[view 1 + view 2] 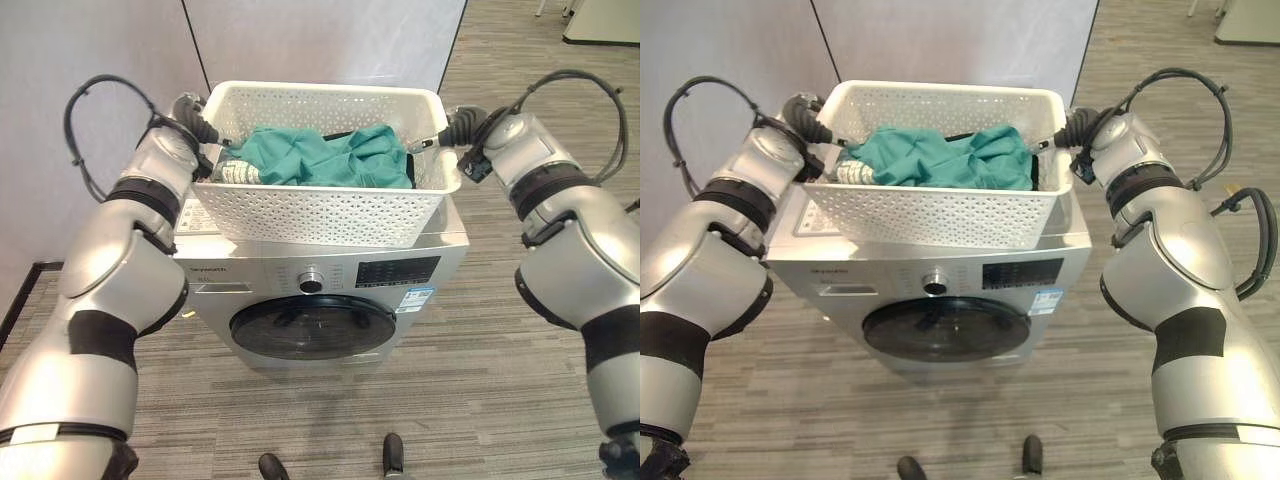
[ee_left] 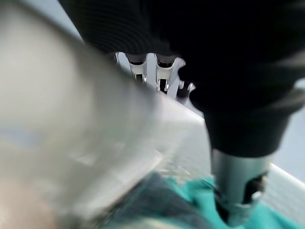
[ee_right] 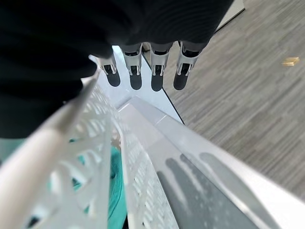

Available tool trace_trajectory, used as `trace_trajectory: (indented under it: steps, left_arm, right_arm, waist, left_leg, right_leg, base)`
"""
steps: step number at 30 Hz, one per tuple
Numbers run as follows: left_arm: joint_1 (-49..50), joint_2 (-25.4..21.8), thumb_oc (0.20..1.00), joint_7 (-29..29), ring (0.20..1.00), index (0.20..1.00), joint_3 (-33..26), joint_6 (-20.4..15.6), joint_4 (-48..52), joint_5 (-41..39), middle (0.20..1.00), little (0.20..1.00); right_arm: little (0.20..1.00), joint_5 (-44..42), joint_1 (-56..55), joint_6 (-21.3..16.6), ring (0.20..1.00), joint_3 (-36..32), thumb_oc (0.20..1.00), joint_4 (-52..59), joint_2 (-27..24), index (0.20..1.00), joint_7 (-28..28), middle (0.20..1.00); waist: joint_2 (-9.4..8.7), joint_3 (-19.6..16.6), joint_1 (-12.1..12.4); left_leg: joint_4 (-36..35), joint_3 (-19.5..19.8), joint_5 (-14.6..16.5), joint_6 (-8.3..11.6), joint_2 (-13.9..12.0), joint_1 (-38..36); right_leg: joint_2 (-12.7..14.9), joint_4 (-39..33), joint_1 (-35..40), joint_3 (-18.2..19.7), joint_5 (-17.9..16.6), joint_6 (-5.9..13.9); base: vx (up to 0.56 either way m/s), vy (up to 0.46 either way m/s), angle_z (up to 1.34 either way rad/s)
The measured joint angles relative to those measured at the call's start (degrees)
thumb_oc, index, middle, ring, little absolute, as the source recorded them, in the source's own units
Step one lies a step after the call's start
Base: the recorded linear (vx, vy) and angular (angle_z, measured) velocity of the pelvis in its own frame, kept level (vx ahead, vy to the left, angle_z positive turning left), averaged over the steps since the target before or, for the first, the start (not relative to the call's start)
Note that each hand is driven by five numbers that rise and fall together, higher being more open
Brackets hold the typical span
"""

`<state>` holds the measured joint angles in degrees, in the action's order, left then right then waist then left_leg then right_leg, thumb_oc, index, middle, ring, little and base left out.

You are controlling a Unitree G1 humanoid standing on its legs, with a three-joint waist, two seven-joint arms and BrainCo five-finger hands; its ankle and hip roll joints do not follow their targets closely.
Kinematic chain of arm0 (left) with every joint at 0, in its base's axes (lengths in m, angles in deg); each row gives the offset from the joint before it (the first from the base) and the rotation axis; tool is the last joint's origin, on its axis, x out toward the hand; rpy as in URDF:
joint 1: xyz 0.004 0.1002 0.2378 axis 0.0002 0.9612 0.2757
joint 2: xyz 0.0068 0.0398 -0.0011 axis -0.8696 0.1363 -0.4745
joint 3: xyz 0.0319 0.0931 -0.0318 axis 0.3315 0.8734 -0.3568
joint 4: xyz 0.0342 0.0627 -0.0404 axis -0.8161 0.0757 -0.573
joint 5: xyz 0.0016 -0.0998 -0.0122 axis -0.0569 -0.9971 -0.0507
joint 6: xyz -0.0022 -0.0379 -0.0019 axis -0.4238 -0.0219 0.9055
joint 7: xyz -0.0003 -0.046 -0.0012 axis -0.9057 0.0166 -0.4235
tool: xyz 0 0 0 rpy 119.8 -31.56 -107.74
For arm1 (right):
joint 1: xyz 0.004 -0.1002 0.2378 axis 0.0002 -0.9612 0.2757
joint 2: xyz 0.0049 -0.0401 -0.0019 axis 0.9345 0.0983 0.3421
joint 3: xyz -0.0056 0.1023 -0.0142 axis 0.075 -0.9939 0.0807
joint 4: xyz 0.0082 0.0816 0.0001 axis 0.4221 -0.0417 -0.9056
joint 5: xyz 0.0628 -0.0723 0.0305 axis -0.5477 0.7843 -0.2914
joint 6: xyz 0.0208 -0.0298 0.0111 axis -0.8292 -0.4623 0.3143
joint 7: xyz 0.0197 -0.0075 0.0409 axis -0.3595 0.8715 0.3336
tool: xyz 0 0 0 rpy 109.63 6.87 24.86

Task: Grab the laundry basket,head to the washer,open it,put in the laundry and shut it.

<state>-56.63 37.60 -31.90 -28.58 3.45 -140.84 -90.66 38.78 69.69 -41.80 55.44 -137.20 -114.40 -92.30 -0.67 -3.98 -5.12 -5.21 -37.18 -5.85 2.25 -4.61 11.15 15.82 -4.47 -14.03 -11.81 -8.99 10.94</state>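
Observation:
A white perforated laundry basket rests on top of a silver front-loading washer. Teal laundry and a pale rolled piece lie inside it. The washer's round dark door is closed. My left hand is open around the basket's left rim: its fingers are outside the wall and its thumb reaches inside onto the teal cloth. My right hand is open at the right rim, with its fingers down the outer wall above the washer's top.
Grey partition panels stand close behind and to the left of the washer. Wood-patterned floor spreads in front and to the right. A light piece of furniture stands at the far right.

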Motion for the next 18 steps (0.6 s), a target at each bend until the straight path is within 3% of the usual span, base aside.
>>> trace_trajectory:
  steps: [3,8,18]
  left_arm:
    - [-0.56,1.80,1.000,0.95,1.000,1.000,8.01,3.46,-0.11,11.98,1.000,1.000]
    - [0.30,1.39,1.000,1.07,1.000,1.000,0.60,3.05,0.74,14.96,1.000,1.000]
    - [0.61,0.34,1.000,2.44,1.000,1.000,0.08,2.57,0.81,15.96,1.000,1.000]
  right_arm:
    - [1.000,5.21,1.35,0.14,1.000,2.91,1.000,0.50,0.52,1.000,0.80,1.000]
    - [1.000,7.50,0.49,-0.44,1.000,2.61,1.000,2.39,0.37,1.000,2.97,1.000]
    - [1.000,8.40,-0.84,-0.70,1.000,-0.38,1.000,4.91,0.38,1.000,6.57,1.000]
  waist:
    - [0.05,0.03,-0.23]
    - [0.62,0.12,-0.32]
    - [1.40,1.01,-0.58]
  left_leg:
    - [0.01,-0.12,-0.19,-0.28,0.01,0.04]
    - [0.01,0.04,-0.18,-0.25,-0.23,-0.10]
    - [0.01,0.28,-0.28,-0.15,-0.44,-0.24]
  right_leg:
    - [-0.12,-0.19,0.12,0.14,-0.19,-0.16]
    - [-0.37,-0.29,0.30,0.07,-0.18,-0.17]
    - [-0.61,-0.30,0.62,-0.11,-0.21,-0.21]
  base:
    - [0.00,-0.015,-0.04]
    - [0.00,-0.004,-0.01]
    - [0.00,0.000,0.00]
